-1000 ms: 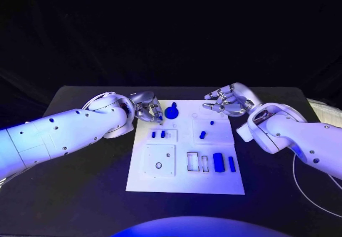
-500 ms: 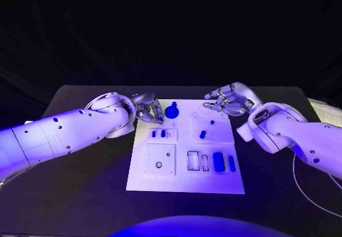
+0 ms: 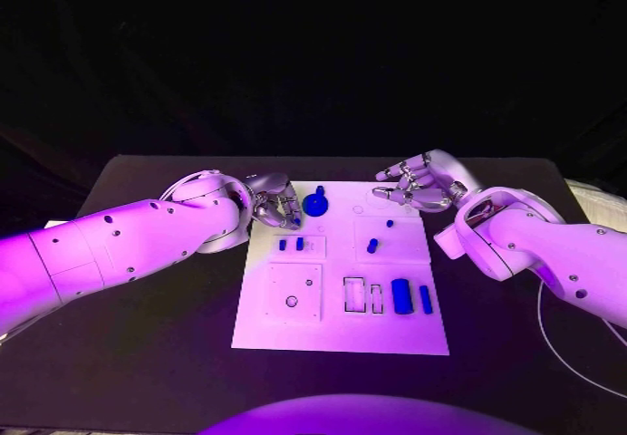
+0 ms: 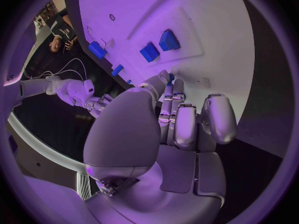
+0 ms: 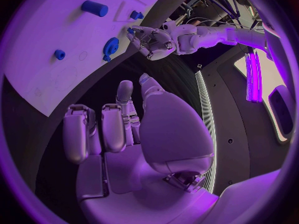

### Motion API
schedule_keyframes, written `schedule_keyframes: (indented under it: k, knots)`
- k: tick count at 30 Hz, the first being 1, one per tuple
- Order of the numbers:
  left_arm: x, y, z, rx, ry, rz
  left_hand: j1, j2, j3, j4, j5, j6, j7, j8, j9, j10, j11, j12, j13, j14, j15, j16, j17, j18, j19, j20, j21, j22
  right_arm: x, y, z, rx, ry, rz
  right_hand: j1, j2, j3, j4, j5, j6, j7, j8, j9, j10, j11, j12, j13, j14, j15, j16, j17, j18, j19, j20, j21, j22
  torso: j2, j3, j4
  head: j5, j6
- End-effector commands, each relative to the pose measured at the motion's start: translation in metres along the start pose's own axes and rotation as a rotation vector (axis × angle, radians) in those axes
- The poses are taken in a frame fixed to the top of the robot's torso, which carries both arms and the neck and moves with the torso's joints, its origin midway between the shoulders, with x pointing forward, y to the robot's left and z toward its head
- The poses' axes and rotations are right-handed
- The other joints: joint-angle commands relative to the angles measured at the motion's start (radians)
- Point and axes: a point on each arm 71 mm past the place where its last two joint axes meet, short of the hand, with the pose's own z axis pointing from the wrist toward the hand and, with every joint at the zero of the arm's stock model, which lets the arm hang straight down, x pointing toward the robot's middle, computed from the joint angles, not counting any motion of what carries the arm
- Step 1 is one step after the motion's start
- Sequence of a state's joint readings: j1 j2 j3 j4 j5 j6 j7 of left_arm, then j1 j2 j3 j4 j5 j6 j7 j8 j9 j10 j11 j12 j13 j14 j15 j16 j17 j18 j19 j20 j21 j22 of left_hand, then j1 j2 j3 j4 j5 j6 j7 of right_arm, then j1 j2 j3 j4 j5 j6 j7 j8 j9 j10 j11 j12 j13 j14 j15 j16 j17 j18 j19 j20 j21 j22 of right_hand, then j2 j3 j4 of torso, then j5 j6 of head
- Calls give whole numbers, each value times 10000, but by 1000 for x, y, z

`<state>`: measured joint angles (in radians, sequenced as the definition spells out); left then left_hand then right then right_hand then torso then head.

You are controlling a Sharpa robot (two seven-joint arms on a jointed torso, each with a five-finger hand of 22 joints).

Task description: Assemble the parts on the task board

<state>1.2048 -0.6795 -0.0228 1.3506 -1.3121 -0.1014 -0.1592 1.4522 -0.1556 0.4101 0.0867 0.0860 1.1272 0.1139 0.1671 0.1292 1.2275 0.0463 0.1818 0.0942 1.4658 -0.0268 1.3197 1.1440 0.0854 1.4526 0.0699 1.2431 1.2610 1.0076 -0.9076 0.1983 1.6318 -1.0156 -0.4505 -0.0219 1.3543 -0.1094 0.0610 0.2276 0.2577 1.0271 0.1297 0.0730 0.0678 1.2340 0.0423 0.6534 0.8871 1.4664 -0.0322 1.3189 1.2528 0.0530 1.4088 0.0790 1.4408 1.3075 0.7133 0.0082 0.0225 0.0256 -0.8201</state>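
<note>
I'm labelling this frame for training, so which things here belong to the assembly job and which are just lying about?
Job: task board; blue gear; small blue parts in its recesses; two larger blue blocks; left hand; right hand.

Lying about: white cable on the black table.

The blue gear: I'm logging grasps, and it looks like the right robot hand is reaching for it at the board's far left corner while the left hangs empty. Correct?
Not quite. In the head view, the left robot hand is beside the blue gear at the board's far left corner; the right robot hand hangs empty over the far right corner.
</note>
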Motion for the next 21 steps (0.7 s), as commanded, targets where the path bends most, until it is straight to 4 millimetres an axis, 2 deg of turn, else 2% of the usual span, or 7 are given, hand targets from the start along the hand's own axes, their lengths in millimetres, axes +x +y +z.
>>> schedule_keyframes:
  k: [1,21]
  knots:
    - [2,0,0,-79,274,123,-86,12,58,5,-10,61,-16,-26,9,92,5,-35,9,343,-64,-6,-6,-64,73,-2,32,11,1,1,0,-58,118,-21,13,77,-68,-7,36,23,11,3,16,-61,9,32,-7,398,32,-32,2,54,-62,31,-48,224,-4,-2,6,0,1]
    - [2,1,0,-107,294,166,-89,7,68,-8,-14,75,-21,-30,6,112,-1,-43,13,341,-69,-5,-12,-65,72,-4,39,20,2,0,0,-58,145,-21,18,90,-74,-1,53,23,11,4,15,-60,9,42,-9,398,31,-37,-1,56,-65,31,-52,218,-1,-1,5,20,-29]
